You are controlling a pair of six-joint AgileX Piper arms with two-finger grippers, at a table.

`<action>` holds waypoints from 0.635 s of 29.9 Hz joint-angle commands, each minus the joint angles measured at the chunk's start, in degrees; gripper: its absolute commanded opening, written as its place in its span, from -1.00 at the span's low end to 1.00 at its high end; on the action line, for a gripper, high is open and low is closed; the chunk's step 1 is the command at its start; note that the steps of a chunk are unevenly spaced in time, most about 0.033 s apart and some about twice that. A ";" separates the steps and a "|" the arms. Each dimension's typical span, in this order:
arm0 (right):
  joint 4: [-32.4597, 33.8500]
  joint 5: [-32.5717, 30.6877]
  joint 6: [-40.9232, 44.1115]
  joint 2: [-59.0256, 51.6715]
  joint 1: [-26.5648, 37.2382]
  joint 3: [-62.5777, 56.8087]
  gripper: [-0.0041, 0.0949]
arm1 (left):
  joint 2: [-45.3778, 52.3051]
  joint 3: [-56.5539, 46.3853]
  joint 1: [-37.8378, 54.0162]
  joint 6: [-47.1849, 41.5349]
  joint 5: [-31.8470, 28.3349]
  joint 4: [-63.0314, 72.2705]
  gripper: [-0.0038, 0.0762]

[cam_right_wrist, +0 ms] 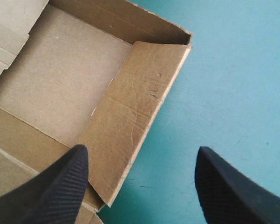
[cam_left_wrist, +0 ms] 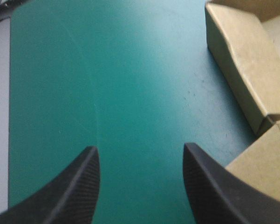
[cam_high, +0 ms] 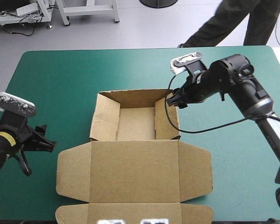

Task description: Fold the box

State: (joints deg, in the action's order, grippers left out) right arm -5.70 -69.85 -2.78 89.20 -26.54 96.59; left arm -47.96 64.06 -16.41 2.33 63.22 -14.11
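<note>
The brown box point(cam_high: 135, 122) stands mid-table as an open tray with raised walls, and its lid point(cam_high: 134, 171) lies flat toward the near edge. My right gripper point(cam_high: 176, 99) hovers open just above the tray's right wall point(cam_right_wrist: 135, 116), one finger over the box and one over the cover point(cam_right_wrist: 142, 186). My left gripper point(cam_high: 43, 141) is open over bare teal-green cover point(cam_left_wrist: 140, 186), well left of the box, whose left wall point(cam_left_wrist: 244, 70) shows ahead and to the side.
The teal-green cover point(cam_high: 51, 79) is bare left of the box and beyond it. A black cable arcs from the right wrist over the table beside the tray's right wall.
</note>
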 commanded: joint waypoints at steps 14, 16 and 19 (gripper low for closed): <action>-3.52 5.16 2.02 17.00 0.26 1.20 0.32 | 7.43 -12.20 -0.32 -4.51 -7.60 -1.74 0.09; -4.97 5.16 1.77 18.68 0.26 1.20 0.27 | 7.43 -12.20 -0.32 -4.51 -7.85 -1.74 0.09; -5.47 5.16 1.77 20.53 0.26 1.20 -0.02 | 7.43 -12.20 -0.32 -4.71 -7.85 -1.74 0.09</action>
State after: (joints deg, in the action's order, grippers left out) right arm -10.02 -65.65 -0.73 111.42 -26.54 96.59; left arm -40.67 50.50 -16.41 -1.34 58.58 -15.07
